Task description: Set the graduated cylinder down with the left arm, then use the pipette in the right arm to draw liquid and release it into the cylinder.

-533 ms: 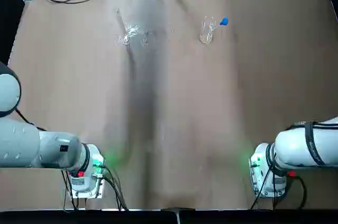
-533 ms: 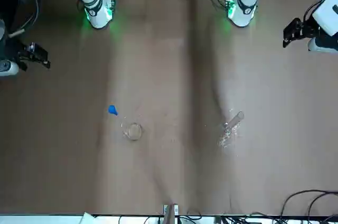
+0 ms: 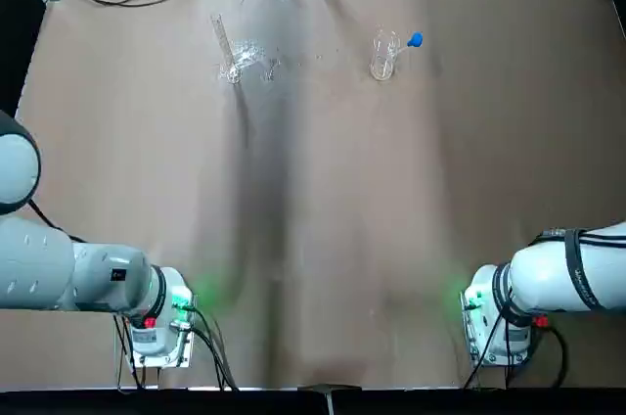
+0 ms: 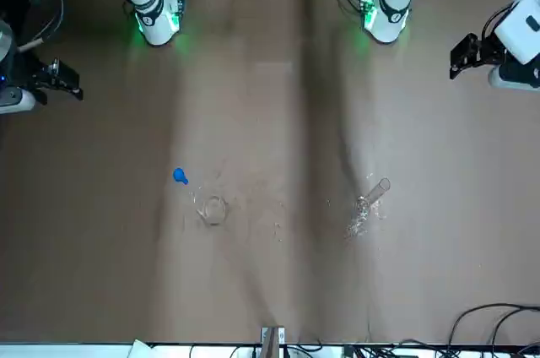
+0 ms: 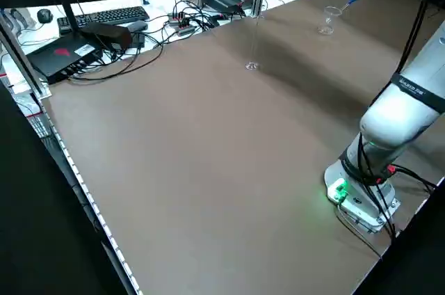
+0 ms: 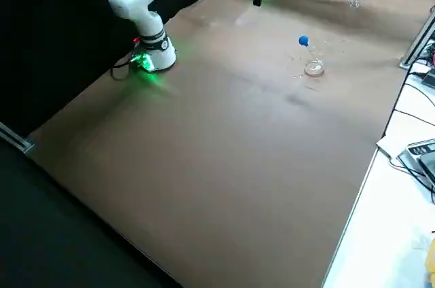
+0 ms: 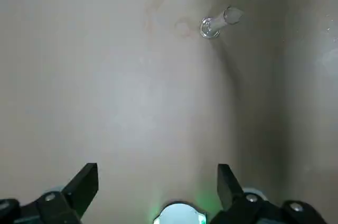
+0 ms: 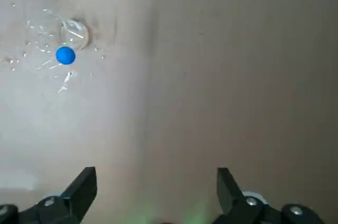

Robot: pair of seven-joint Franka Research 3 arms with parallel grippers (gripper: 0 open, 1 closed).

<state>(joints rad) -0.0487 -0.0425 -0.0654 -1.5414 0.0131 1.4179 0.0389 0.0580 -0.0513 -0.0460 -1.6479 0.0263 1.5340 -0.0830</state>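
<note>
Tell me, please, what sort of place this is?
Probably a robotics lab: two arm bases are mounted at the table, a beaker stands on it, and a keyboard sits on a desk beyond.

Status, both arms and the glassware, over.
Black left gripper open, empty; black right gripper likewise. Slim clear glass cylinder standing on table. Blue-bulbed clear pipette in clear beaker.

One graduated cylinder (image 3: 227, 51), one beaker (image 3: 382, 57), one pipette (image 3: 415, 40), two robot arms (image 3: 93, 276), two black pincers (image 4: 481, 52)
</note>
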